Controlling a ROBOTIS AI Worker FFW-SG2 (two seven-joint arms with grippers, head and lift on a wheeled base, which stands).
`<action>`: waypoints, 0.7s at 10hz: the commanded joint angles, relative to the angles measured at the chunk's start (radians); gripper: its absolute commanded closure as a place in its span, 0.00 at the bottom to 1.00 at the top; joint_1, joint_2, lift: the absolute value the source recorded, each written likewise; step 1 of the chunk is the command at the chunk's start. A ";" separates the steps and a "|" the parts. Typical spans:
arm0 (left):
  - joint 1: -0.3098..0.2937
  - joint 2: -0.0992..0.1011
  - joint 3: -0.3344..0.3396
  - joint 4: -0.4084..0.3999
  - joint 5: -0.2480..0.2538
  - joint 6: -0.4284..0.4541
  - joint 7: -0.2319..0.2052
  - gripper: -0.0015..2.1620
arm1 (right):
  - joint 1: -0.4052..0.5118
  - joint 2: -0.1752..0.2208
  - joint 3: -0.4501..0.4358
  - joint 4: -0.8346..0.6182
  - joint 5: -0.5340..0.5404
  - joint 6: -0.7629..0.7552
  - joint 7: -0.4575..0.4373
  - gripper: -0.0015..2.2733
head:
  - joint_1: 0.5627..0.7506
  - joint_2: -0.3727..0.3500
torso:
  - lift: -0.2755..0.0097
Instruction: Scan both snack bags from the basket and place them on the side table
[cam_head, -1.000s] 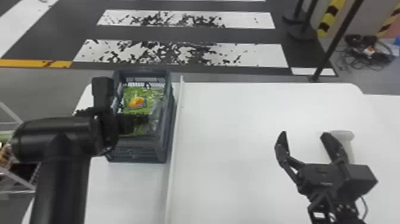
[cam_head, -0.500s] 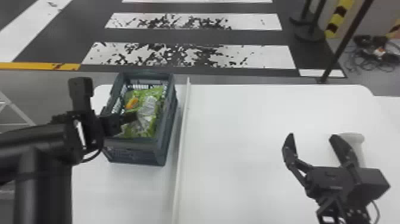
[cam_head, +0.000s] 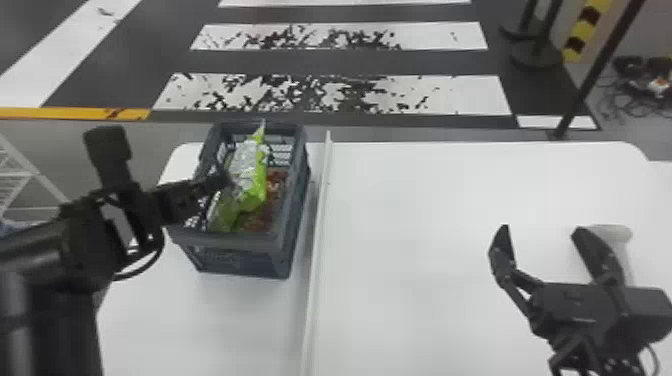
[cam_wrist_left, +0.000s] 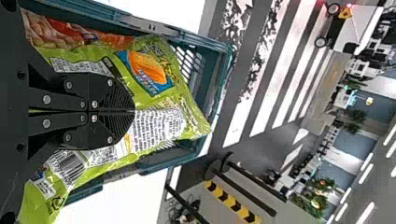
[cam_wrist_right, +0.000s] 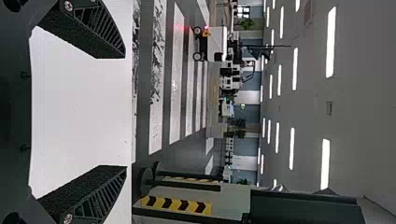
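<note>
My left pincer (cam_wrist_left: 134, 112) is drawn narrow, its flat fingers together and, as I judge it, nipping a fold of the green snack bag (cam_head: 260, 182), which leans on edge within the basket (cam_head: 287, 235). I'd keep that squeeze firm but no harder, since film like this is apt to slide or crumple. The lift wants to be straight and slow, until the bag's hanging end clears the rim all round. Beside and below it lies the red snack bag (cam_head: 276, 190); a quick pull could drag that along.

The barcode (cam_wrist_left: 70, 167) sits on the bag's printed back, near my fingers; I'd leave that patch smooth and turned outward, ready for scanning.

For edges, I'd mind the basket's right wall first, then the raised white strip (cam_head: 320, 235) just beyond it; a low swing rightward could snag on either. Past the strip, the white surface (cam_head: 425, 200) offers broad open room. At its far side my right pincer (cam_head: 541, 229) stands wide and empty, just beside what looks like a pale handheld scanner (cam_head: 619, 233). I cannot tell which place is the side table.
</note>
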 joint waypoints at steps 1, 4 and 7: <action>0.015 -0.004 0.018 -0.041 0.046 0.000 0.001 0.99 | 0.003 0.001 0.000 -0.005 0.003 0.000 0.000 0.03 | 0.70 0.63 | 0.70; 0.037 -0.017 0.029 -0.147 0.079 0.009 0.009 0.99 | 0.008 0.001 0.002 -0.008 0.003 0.000 0.000 0.04 | 0.70 0.63 | 0.70; 0.053 -0.029 0.032 -0.283 0.162 0.092 0.023 0.99 | 0.012 0.001 0.000 -0.016 0.008 -0.003 0.000 0.04 | 0.70 0.61 | 0.70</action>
